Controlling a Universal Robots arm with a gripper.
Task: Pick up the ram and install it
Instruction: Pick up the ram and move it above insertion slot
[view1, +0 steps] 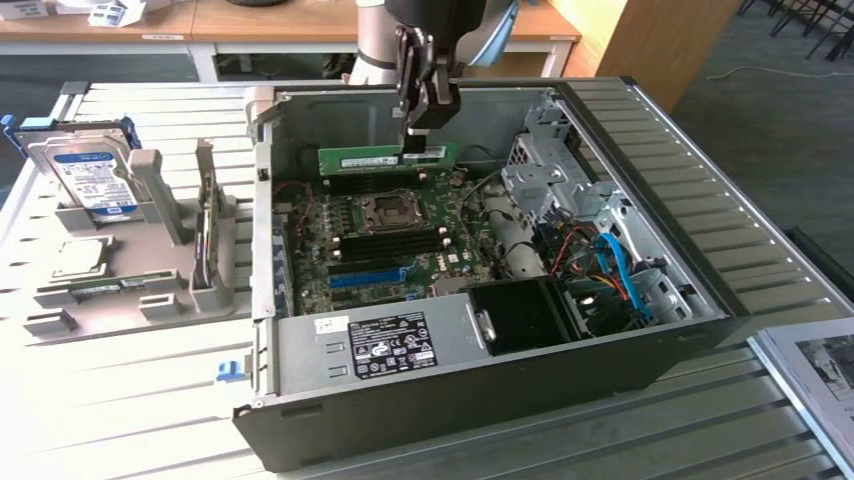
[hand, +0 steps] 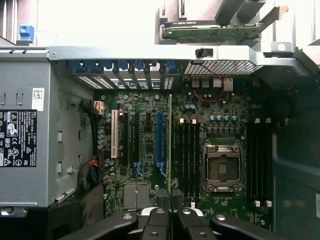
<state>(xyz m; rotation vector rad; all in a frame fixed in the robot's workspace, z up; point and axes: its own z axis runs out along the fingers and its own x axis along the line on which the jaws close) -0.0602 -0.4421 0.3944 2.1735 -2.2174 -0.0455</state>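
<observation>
**Ram.** The ram (view1: 380, 157) is held on its long edge inside the open computer case (view1: 694, 290), above the motherboard (view1: 400, 262) and near the case's far wall. In the wrist view it is seen edge-on as a thin line (hand: 170, 150), just beside the bank of black memory slots (hand: 187, 155) next to the empty CPU socket (hand: 223, 167).

**Tool.** The tool (view1: 424, 143) is closed almost fully, and the ram's upper edge is clamped between its fingers (hand: 159, 222).

**Step in hand.** The stick is judged to be carried, not yet seated. For a sound fit, its edge should be kept parallel to one slot and centred over it. The grip should be kept square so that neither end goes in first.

**Surroundings.** The case lies on its side on a white slatted worktop (view1: 134, 400). Near the worktop's edge at the exterior view's left stands a grey fixture (view1: 160, 290) that holds a hard drive (view1: 87, 180) and a processor chip (view1: 83, 258). Desks and carpeted floor are seen beyond.
</observation>
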